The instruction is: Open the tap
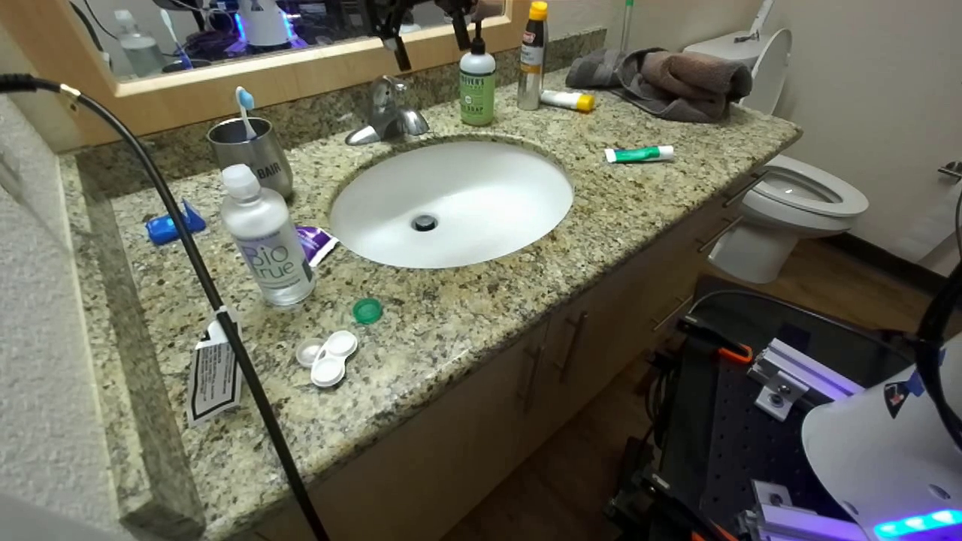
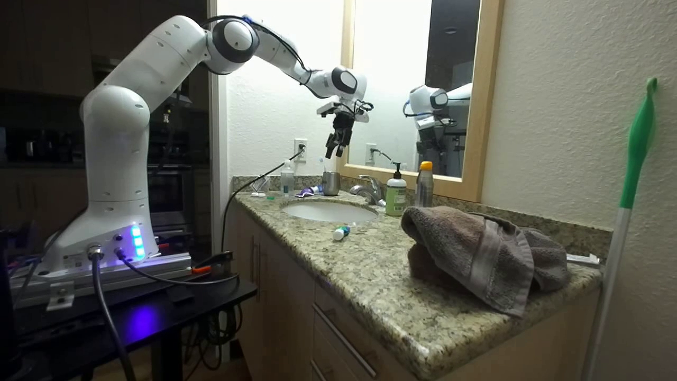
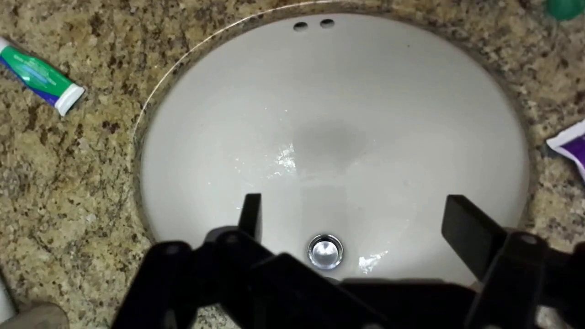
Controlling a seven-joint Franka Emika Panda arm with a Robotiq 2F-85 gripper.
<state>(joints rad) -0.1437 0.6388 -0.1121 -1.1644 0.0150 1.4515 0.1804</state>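
Observation:
The tap (image 1: 388, 113) is a small silver-grey metal faucet with a short spout and a lever on top. It stands behind the white oval basin (image 1: 496, 188). The tap also shows in an exterior view (image 2: 373, 190), beside the soap bottle. My gripper (image 2: 334, 152) hangs well above the counter, fingers pointing down, apart from the tap. Its fingertips also show at the top of an exterior view (image 1: 432, 51). In the wrist view the gripper (image 3: 352, 205) is open and empty, its fingers wide apart above the basin and drain. The tap is hidden there behind the gripper body.
A green soap bottle (image 1: 477, 86) and a yellow-capped spray can (image 1: 531, 64) stand right of the tap. A metal cup (image 1: 259, 154) with a toothbrush and a clear bottle (image 1: 267, 240) stand left. A mirror (image 2: 412, 63) rises behind. A towel (image 2: 476, 243) lies on the counter.

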